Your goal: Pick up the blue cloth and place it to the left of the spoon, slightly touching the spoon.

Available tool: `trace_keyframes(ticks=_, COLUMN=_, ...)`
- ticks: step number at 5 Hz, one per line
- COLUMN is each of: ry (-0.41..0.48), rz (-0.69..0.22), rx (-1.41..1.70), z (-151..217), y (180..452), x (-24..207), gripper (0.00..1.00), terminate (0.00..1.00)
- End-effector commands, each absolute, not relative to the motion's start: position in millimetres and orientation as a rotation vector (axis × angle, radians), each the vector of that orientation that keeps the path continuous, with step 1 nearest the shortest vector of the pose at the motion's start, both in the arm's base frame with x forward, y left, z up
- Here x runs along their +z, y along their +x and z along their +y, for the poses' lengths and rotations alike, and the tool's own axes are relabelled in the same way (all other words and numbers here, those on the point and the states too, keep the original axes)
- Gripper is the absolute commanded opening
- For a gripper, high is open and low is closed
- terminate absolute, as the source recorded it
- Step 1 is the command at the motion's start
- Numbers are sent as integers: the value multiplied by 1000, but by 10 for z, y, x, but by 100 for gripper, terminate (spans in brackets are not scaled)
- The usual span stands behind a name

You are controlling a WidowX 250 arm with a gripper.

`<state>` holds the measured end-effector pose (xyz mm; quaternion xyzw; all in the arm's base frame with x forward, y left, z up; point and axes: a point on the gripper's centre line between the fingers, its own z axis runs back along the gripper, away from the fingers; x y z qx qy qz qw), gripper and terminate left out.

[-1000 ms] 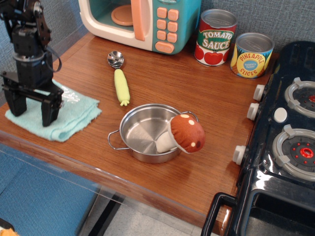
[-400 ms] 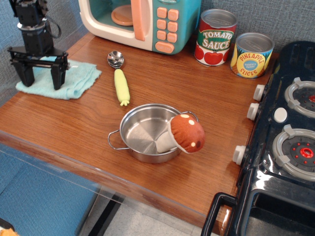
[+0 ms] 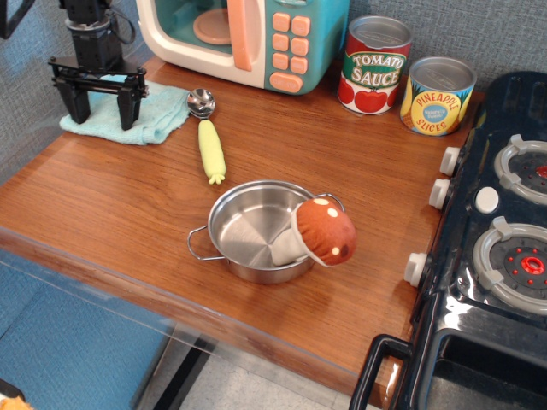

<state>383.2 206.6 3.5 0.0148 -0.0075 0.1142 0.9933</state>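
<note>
Cloth (image 3: 152, 120) lies under the spread-fingered pincer (image 3: 102, 108), apparently touching the spoon (image 3: 205, 132).

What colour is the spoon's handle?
Pale yellow-green, shaped like a corn cob, on the spoon; the observation.image view shows it clearly.

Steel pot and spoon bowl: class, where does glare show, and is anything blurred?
In observation.image, soft reflections brighten the steel pot interior and the spoon bowl; the wooden table shows a mild sheen; everything looks sharp, with a faint shadow under the pot.
</note>
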Motion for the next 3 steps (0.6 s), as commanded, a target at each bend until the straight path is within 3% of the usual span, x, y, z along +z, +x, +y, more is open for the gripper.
trace_keyframes(ticks=1, ry=56, rz=-27, rx=118, z=1749, y=3922, x=126, gripper=100, terminate=0)
trace_keyframes(ticks=3, ry=82, rz=-199, rx=18, z=1601, y=4063, x=871, gripper=100, terminate=0)
